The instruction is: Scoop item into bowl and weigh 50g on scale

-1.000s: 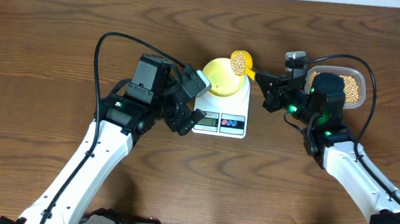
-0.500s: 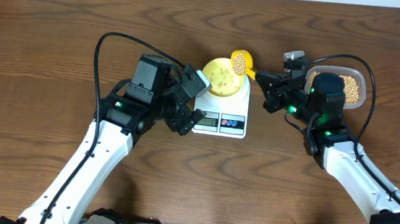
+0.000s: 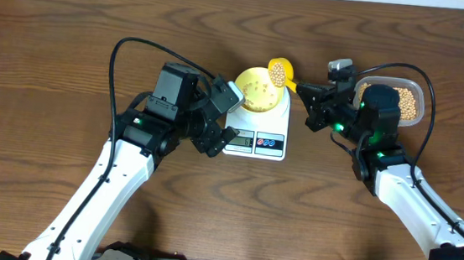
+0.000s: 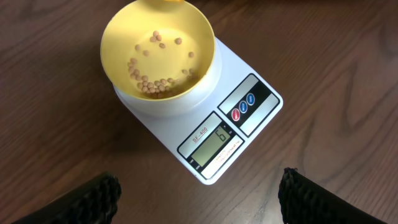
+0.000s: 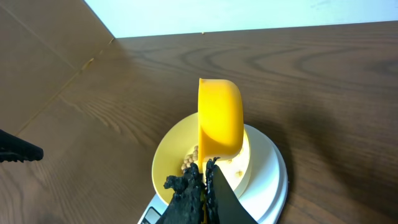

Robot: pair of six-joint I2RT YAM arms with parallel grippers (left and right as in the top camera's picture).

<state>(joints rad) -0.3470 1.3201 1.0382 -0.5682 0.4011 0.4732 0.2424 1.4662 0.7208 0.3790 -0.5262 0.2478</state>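
Beans (image 4: 152,86) now lie in bowl (image 4: 118,31), which showed bare a sec ago. L gripper (image 3: 222,129), fingers released, hovers just left of scale (image 4: 261,87), holding nothing. Bowl sits on scale; readout low, est. well short of target. Scoop (image 5: 219,118) hangs tipped over bowl's R rim, handle axis running right into R gripper (image 5: 202,186), clenched on it. Refill tub (image 3: 407,99) lies right of R gripper, so R arm nearer.

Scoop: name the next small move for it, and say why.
Probably tip the scoop a little more over the bowl. The right pincer holds it tilted there, beans show in it, only a few lie in the bowl, and the scale display shows one digit.
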